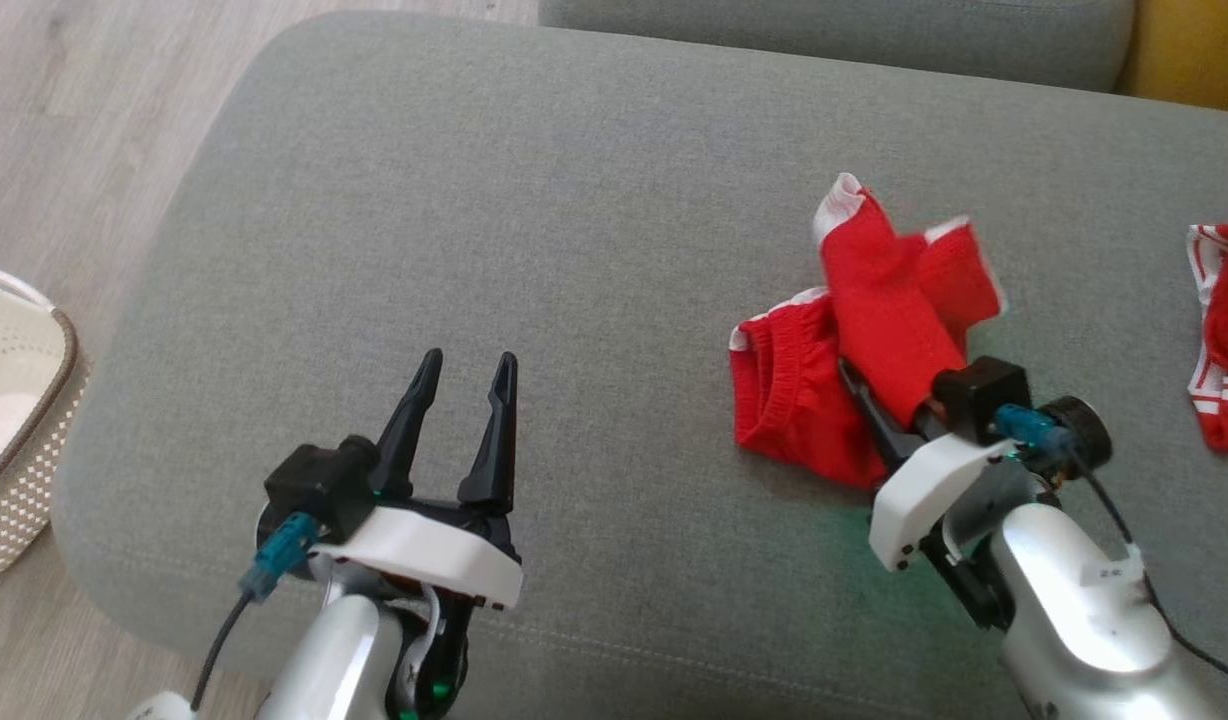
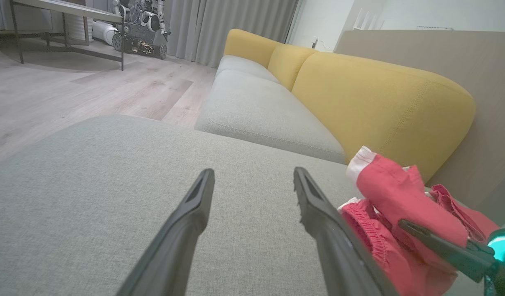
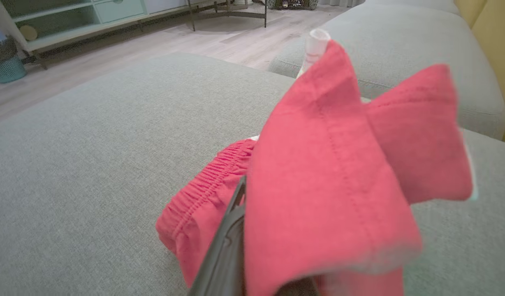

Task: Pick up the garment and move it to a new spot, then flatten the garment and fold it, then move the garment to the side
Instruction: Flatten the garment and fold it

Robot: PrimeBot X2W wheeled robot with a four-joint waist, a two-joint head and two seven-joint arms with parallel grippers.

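The garment (image 1: 854, 340) lies on the right half of the sofa seat (image 1: 534, 200), draped over the right fingers (image 1: 869, 410), which enter from its near side. The left fingers (image 1: 496, 420) hang over the seat's near left part, well apart from it. A 2nd garment (image 1: 1224, 340) lies further right. A basket (image 1: 34, 400) stands on the floor (image 1: 74, 120), left of the seat.

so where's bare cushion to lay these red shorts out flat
The widest bare stretch of grey cushion lies between the open left pincer and the red shorts, running to the far edge. Tighter on the right: a narrow strip separates the shorts from a second red garment.
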